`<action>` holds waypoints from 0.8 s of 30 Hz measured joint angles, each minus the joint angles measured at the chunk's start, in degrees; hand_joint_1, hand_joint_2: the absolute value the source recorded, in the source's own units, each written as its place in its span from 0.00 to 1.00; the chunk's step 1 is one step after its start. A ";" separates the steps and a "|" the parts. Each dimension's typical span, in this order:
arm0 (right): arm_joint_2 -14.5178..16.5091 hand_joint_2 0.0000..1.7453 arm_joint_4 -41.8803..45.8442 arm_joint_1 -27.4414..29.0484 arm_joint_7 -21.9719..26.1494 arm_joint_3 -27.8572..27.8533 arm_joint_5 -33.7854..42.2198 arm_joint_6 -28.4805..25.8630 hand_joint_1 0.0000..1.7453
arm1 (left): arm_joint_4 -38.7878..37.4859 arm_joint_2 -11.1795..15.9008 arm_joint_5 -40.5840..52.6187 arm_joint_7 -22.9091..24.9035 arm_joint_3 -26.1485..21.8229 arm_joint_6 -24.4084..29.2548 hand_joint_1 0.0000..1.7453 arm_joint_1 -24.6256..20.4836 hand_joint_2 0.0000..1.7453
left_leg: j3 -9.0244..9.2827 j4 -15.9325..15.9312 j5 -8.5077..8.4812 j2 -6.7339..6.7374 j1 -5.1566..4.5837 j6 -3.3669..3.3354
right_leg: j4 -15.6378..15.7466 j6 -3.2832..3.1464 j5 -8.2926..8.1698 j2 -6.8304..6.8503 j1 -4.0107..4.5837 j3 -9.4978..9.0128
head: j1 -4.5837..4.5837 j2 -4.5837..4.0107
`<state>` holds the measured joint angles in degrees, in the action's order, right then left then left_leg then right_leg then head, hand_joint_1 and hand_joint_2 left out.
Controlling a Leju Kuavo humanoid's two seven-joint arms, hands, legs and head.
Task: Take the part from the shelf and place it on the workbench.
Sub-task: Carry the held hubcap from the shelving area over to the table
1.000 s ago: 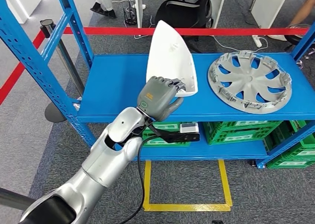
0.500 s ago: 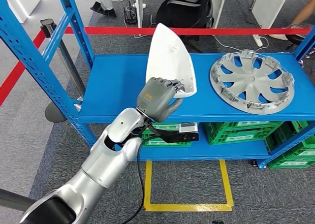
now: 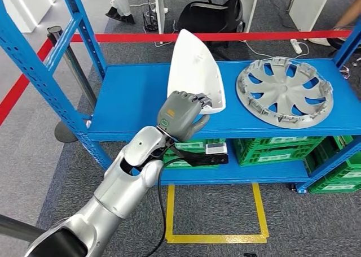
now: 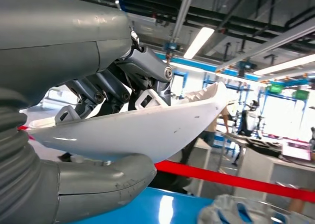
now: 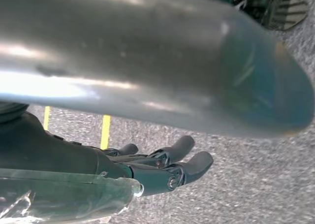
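The white curved part (image 3: 193, 65) is held tilted above the blue shelf (image 3: 132, 93), its pointed end up and toward the back. My left hand (image 3: 181, 114) grips its near lower edge, fingers over the rim and the thumb under it. In the left wrist view the dark fingers (image 4: 111, 81) press on the part's (image 4: 148, 130) inner side and the thick thumb (image 4: 93, 184) lies below it. My right hand (image 5: 163, 165) hangs over the grey floor with its fingers stretched out and nothing in it.
A silver hubcap (image 3: 284, 91) lies on the shelf to the right of the part. Green crates (image 3: 276, 149) fill the lower shelf. Blue uprights (image 3: 83, 28) stand at the left, red barrier tape (image 3: 127, 38) runs behind, and a yellow square (image 3: 217, 237) marks the floor.
The whole picture has shifted a little, so the camera moved. My left hand keeps the same hold on the white part, which stays above the shelf.
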<state>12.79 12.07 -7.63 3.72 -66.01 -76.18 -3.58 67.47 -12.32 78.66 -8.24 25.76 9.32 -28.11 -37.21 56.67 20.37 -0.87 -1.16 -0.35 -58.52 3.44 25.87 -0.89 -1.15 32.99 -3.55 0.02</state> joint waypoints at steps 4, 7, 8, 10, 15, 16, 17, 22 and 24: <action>0.00 0.00 0.00 0.07 0.00 -0.10 -0.05 0.10 0.00 | 0.01 0.02 0.47 0.00 0.04 0.04 1.00 -0.05 1.00 | -0.10 -0.29 -0.38 0.05 0.04 -2.25 | 0.10 -0.36 -0.42 -0.19 0.16 0.26 | -0.19 0.00; 0.00 0.00 0.01 0.04 0.00 -0.10 -0.10 0.17 0.00 | 0.01 0.03 0.81 0.00 0.06 0.13 1.00 -0.12 1.00 | -0.12 -0.63 -0.95 0.05 0.19 -1.17 | 0.05 -0.72 -0.55 -0.17 0.40 0.47 | -0.19 0.00; 0.00 0.00 0.02 0.04 0.00 -0.10 -0.10 0.17 0.00 | 0.00 0.03 0.93 0.00 0.06 0.14 1.00 -0.12 1.00 | -0.13 -0.77 -1.07 0.05 0.29 -0.37 | 0.03 -0.81 -0.57 -0.16 0.47 0.56 | -0.18 0.00; 0.00 0.00 0.02 0.03 0.00 -0.10 -0.11 0.16 0.00 | -0.01 0.03 1.10 0.00 0.07 0.15 1.00 -0.12 1.00 | -0.19 -0.93 -1.14 0.05 0.44 0.70 | 0.00 -0.91 -0.60 -0.15 0.55 0.71 | -0.16 0.00; 0.00 0.00 0.02 0.00 0.00 -0.10 -0.13 0.16 0.00 | -0.02 0.03 1.16 0.00 0.08 0.15 1.00 -0.12 1.00 | -0.38 -0.95 -1.11 0.04 0.45 0.96 | 0.01 -0.91 -0.61 -0.09 0.53 0.81 | -0.13 0.00; 0.00 0.00 0.02 0.00 0.00 -0.10 -0.14 0.16 0.00 | -0.02 0.03 1.16 0.00 0.08 0.15 1.00 -0.12 1.00 | -0.43 -0.94 -1.11 0.04 0.42 0.96 | 0.03 -0.89 -0.62 -0.07 0.50 0.83 | -0.13 0.00; 0.00 0.00 0.02 -0.01 0.00 -0.10 -0.14 0.15 0.00 | -0.02 0.03 1.16 0.00 0.08 0.15 1.00 -0.12 1.00 | -0.48 -0.93 -1.11 0.03 0.39 0.95 | 0.04 -0.86 -0.64 -0.05 0.47 0.85 | -0.13 0.00; 0.00 0.00 0.02 -0.05 -0.01 -0.10 -0.15 0.17 0.00 | -0.02 0.03 1.21 0.00 0.08 0.15 1.00 -0.13 1.00 | -0.61 -0.88 -1.14 0.02 0.28 0.85 | 0.20 -0.67 -0.78 -0.03 0.36 0.87 | -0.13 0.00; 0.00 0.00 0.02 -0.10 -0.02 -0.10 -0.16 0.18 0.00 | -0.02 0.06 1.08 0.00 0.08 0.14 1.00 -0.15 1.00 | -0.71 -0.75 -1.06 0.02 0.19 0.67 | 0.27 -0.53 -0.86 -0.03 0.27 0.89 | -0.14 0.00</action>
<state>12.79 12.08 -7.74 3.70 -66.12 -76.34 -3.40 67.45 -12.26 79.73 -8.23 25.83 9.45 -28.26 -37.92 55.92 19.31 -0.85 -0.97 0.32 -58.25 2.91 25.01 -0.92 -0.88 33.88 -3.69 0.02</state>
